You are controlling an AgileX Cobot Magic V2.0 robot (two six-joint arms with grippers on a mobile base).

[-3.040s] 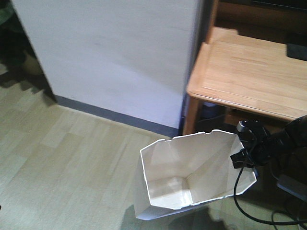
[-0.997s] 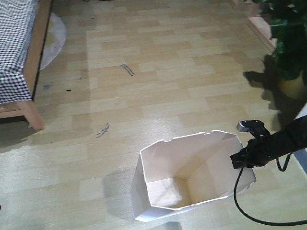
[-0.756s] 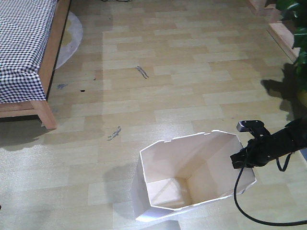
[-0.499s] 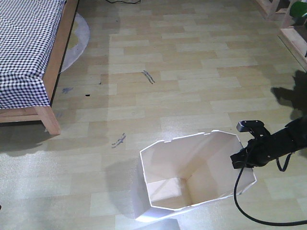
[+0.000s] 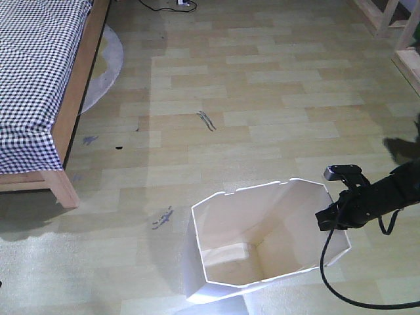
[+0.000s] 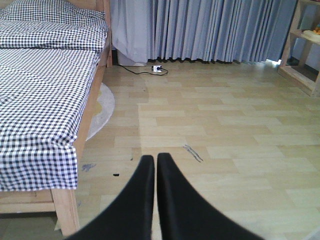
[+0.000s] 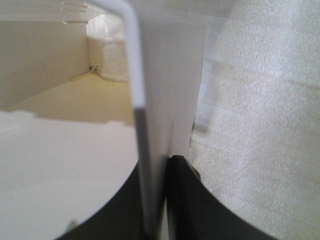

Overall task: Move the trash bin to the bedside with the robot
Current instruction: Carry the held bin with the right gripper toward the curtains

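The white trash bin (image 5: 262, 243) is held off the floor at the bottom centre of the front view, its cream inside open to the camera. My right gripper (image 5: 326, 218) is shut on the bin's right rim, and the right wrist view shows the thin white wall (image 7: 155, 120) pinched between its black fingers (image 7: 185, 200). The bed (image 5: 39, 79) with checked bedding and a light wooden frame lies at the upper left, about a metre from the bin. My left gripper (image 6: 155, 160) is shut on nothing and points over the floor toward the bed (image 6: 45, 100).
A round pale rug (image 5: 105, 62) lies beside the bed. Dark scuff marks (image 5: 206, 121) dot the wooden floor. A wooden shelf leg (image 5: 387, 20) stands at the upper right. Grey curtains (image 6: 200, 30) and a power strip (image 6: 156, 68) are at the far wall. A black cable (image 5: 341, 289) trails below my right arm.
The view has swung from a white wall and desk round to the bed, which keeps sliding further into the frame at the left. The bin and right gripper keep their place in view.
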